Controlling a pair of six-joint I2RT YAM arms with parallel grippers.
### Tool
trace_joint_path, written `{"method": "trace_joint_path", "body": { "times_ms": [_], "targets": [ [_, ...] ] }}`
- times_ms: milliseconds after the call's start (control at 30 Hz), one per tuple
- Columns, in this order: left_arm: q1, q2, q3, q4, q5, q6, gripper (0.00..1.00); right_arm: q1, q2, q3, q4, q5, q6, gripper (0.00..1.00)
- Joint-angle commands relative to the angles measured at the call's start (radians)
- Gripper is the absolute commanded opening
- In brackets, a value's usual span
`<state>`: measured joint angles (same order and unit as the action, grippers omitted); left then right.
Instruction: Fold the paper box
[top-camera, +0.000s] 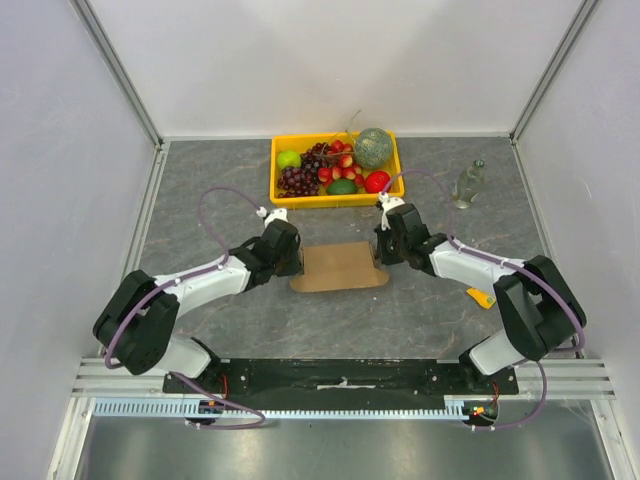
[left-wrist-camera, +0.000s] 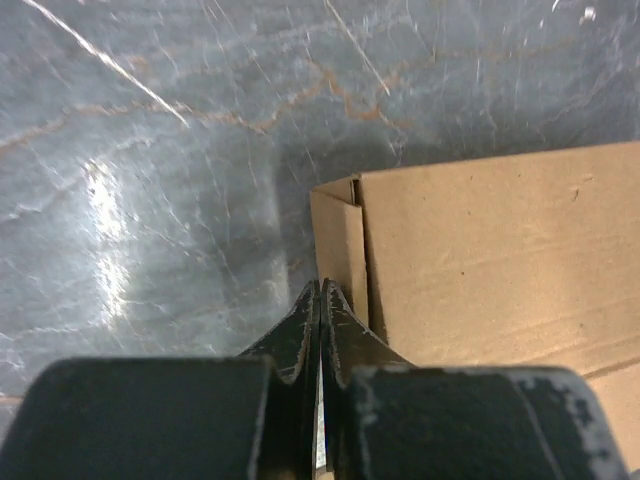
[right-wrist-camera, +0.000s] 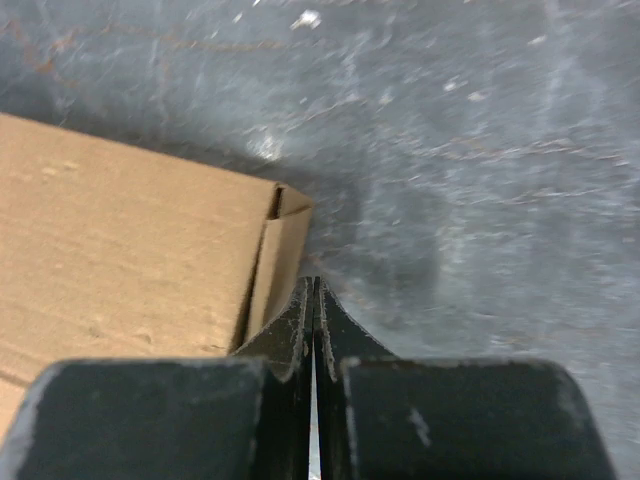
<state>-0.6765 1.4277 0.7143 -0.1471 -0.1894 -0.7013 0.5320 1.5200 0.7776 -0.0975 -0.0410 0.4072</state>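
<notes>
Now, closed and empty, left gripper (top-camera: 297, 262) and right gripper (top-camera: 381, 257) flank the paper box (top-camera: 340, 266) mid-fold; probable next move: pressing its ends inward.

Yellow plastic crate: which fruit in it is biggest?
The round grey-green netted melon in the far right corner of the yellow plastic crate; larger than the green apple, dark grapes and round red fruit.

Crate (top-camera: 300, 199) behind paper box (top-camera: 338, 266), bottle (top-camera: 466, 185) R
</notes>
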Motion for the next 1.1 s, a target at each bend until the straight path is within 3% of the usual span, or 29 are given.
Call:
{"method": "trace_joint_path", "body": {
  "times_ms": [0, 133, 367, 467, 700, 1067],
  "targets": [
    [0.060, -0.024, 0.039, -0.012, 0.005, 0.080, 0.02, -0.018, -0.035, 0.052, 0.001, 0.192, -0.063, 0.00],
    [0.115, -0.150, -0.033, -0.054, -0.033, 0.080, 0.02, -0.018, -0.124, 0.029, 0.005, 0.251, -0.113, 0.00],
    [0.124, -0.245, -0.087, -0.023, 0.027, 0.069, 0.02, 0.058, -0.213, -0.018, 0.246, -0.228, -0.148, 0.00],
    [0.124, -0.251, -0.098, -0.009, 0.053, 0.065, 0.02, 0.118, -0.144, 0.021, 0.242, -0.322, -0.156, 0.00],
    [0.124, -0.305, -0.138, 0.024, 0.082, 0.066, 0.02, 0.189, -0.018, 0.063, 0.176, -0.286, -0.183, 0.00],
    [0.123, -0.351, -0.144, 0.007, 0.123, 0.062, 0.02, 0.206, -0.004, 0.091, 0.102, -0.194, -0.205, 0.00]
  ]
}}
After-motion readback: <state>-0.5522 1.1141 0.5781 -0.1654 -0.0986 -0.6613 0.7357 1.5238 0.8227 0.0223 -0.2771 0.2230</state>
